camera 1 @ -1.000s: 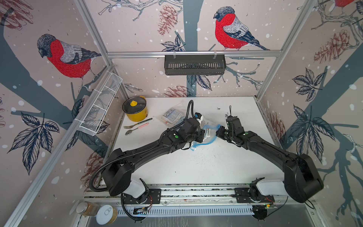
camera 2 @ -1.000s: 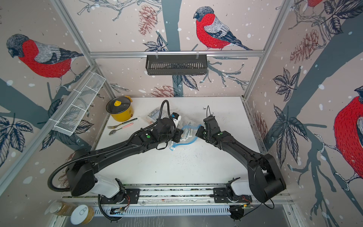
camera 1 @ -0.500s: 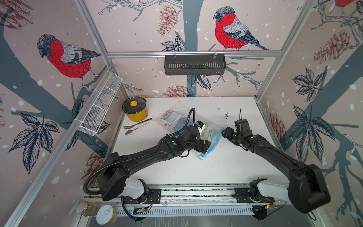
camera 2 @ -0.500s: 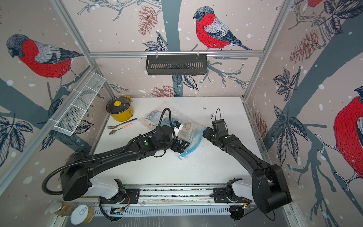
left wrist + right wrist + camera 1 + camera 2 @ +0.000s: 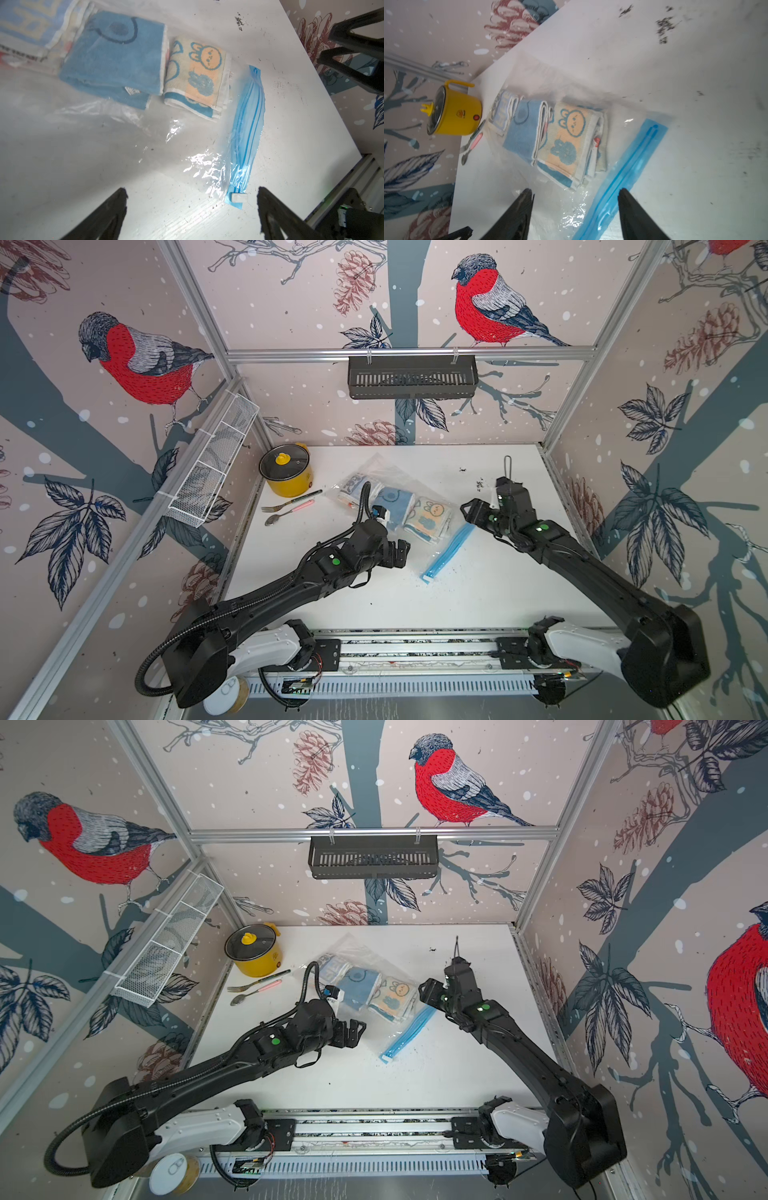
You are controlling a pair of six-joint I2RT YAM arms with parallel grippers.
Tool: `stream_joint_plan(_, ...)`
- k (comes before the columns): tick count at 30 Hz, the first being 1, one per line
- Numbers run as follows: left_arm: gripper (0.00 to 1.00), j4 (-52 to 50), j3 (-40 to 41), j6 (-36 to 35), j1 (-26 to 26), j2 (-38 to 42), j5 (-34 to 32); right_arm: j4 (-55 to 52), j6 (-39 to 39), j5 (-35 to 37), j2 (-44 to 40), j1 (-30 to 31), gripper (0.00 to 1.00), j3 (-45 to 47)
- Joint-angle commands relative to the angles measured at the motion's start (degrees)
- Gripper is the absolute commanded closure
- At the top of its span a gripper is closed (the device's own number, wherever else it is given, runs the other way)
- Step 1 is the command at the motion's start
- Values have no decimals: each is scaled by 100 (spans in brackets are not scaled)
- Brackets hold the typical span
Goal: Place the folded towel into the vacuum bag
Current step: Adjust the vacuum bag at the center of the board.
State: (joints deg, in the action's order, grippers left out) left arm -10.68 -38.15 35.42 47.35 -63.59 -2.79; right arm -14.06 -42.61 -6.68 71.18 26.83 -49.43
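Note:
The clear vacuum bag (image 5: 428, 545) (image 5: 384, 1029) lies flat mid-table, its blue zip strip (image 5: 449, 551) (image 5: 247, 128) (image 5: 629, 170) at the near right end. Inside it, a folded towel with a bunny print (image 5: 428, 516) (image 5: 199, 76) (image 5: 569, 141) sits closest to the strip. A blue towel (image 5: 116, 56) (image 5: 523, 133) with a dark ring print lies beside it, with a lettered one beyond. My left gripper (image 5: 399, 553) (image 5: 191, 199) is open just off the bag's near edge and holds nothing. My right gripper (image 5: 469, 510) (image 5: 575, 199) hovers open over the strip's far end, also empty.
A yellow lidded pot (image 5: 286, 470) (image 5: 454, 112) stands at the back left, with a fork (image 5: 291, 502) and a spoon (image 5: 286, 515) beside it. A white wire basket (image 5: 212, 464) hangs on the left wall and a black shelf (image 5: 411, 377) on the back wall. Dark crumbs (image 5: 480, 483) dot the table's back right.
Both grippers were shut at the bag's mouth a second ago. They have opened and let go. The left has drawn back toward the front, the right has risen, and the bag has settled flat.

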Motion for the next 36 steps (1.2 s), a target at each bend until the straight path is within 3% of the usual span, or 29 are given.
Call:
stream_joint_plan(1, 4, 260, 362, 773, -71, 242, 458, -141, 387, -122, 724, 326, 42, -307)
stream_joint_plan(6, 6, 722, 865, 1186, -110, 437, 964, 76, 226, -264, 1766, 537, 56, -307)
stream_joint_plan(17, 7, 1419, 1171, 1492, -248, 73, 1340, 232, 34, -53, 2540, 552, 53, -29)
stream_joint_plan(24, 7, 1817, 1196, 1463, -528, -209, 1514, 57, -17, 127, 1770, 439, 42, 6)
stream_joint_plan(30, 11, 2436, 1367, 1609, -957, -596, 1863, 211, -116, -299, 698, -467, 31, 608)
stream_joint_plan(36, 18, 2876, 1332, 1773, -1161, -1006, 2191, 545, -61, -972, 358, -1178, 29, 1157)
